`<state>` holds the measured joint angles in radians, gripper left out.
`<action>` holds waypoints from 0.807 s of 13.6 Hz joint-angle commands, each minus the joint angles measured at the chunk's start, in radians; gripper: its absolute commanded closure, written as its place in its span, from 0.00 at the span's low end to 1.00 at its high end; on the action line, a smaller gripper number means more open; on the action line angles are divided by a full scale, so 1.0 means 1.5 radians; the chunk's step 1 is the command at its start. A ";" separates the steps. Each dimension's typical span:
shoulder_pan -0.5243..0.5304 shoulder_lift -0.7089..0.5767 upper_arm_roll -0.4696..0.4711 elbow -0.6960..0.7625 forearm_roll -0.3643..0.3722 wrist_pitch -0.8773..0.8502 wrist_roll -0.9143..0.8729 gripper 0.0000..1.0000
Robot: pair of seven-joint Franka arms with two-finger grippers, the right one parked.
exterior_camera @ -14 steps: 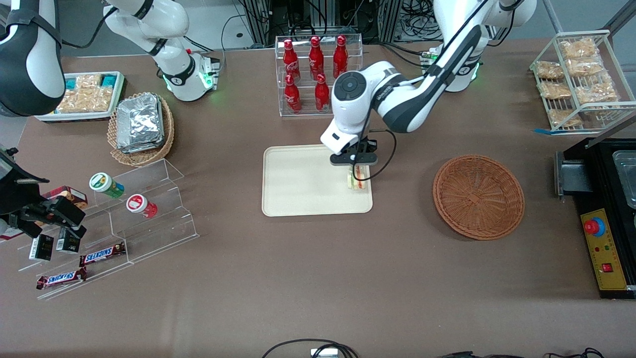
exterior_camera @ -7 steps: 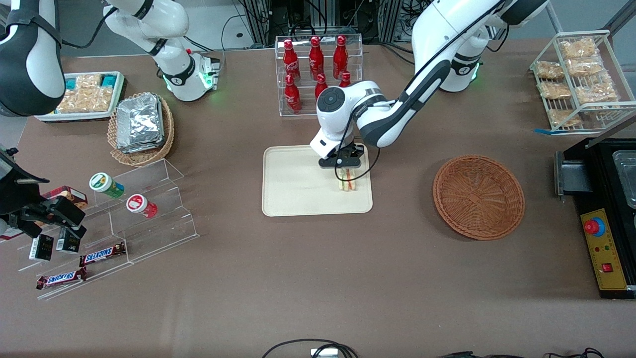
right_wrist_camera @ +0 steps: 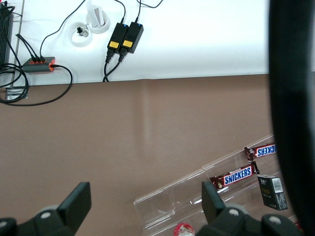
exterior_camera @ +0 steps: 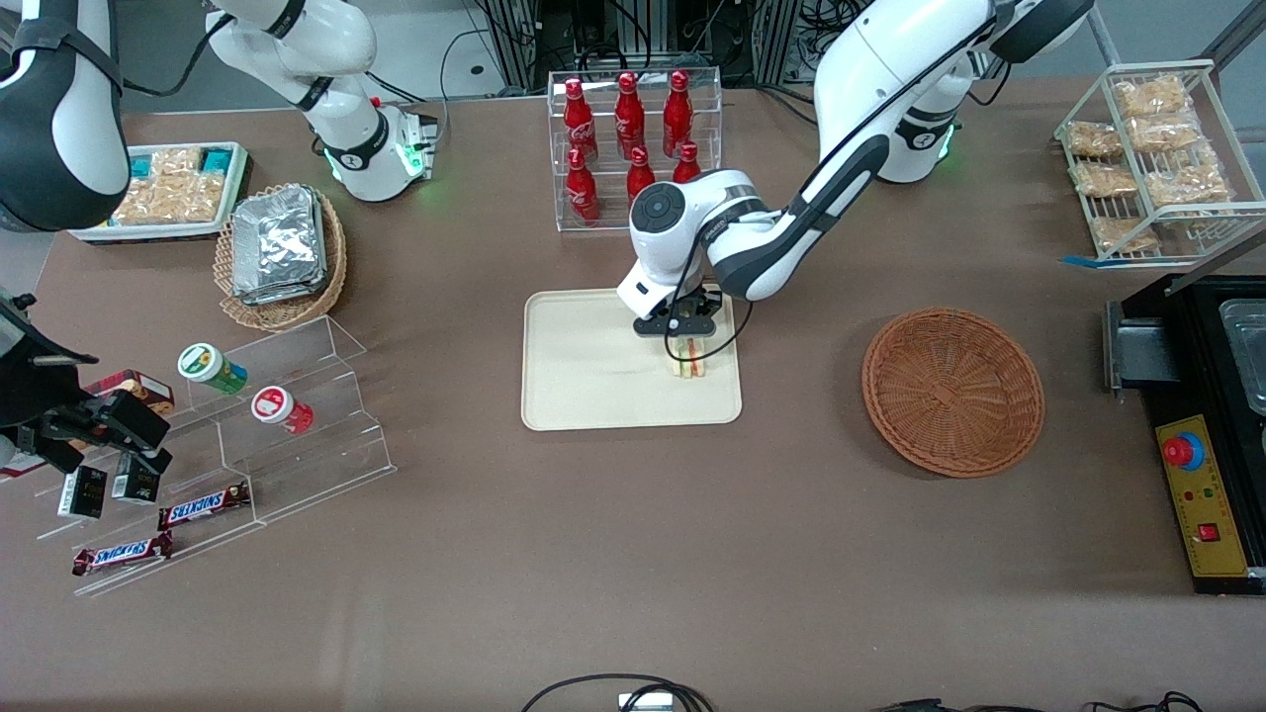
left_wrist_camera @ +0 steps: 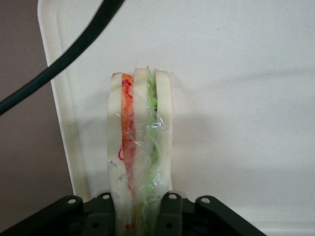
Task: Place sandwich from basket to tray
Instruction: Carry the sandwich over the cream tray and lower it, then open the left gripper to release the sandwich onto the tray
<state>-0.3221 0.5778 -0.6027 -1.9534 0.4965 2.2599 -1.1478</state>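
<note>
Left arm's claw (exterior_camera: 685, 341) low over the cream-beige rectangular tray (exterior_camera: 584, 396), clenched on the small clear-wrapped wedge sandwich (exterior_camera: 689, 362), pale bread with green and red-orange filling. Sandwich stands on edge between the fingers (left_wrist_camera: 167, 216), near the tray's edge toward the round reddish-brown wicker basket (exterior_camera: 952, 392). Basket holds nothing; transfer nearly done, release and retreat left

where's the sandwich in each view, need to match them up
Front view: the sandwich stands on edge on the tray, near the rim toward the working arm's end, held under the claw.
Left wrist view: the sandwich stands in the claw, over the tray.
Right wrist view: not in it.
Shared landmark: the tray's rounded rim beside the sandwich.
</note>
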 commanded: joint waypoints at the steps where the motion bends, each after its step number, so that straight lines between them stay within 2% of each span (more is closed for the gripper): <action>1: -0.009 0.005 0.003 0.013 0.016 0.000 -0.014 0.13; 6: 0.004 -0.005 0.004 0.046 0.003 -0.006 -0.021 0.09; 9: 0.037 -0.012 0.003 0.080 0.002 -0.024 -0.051 0.06; 11: 0.062 -0.019 0.003 0.106 -0.024 -0.049 -0.049 0.05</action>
<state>-0.2606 0.5691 -0.5937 -1.8276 0.4894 2.2301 -1.2022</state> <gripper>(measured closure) 0.062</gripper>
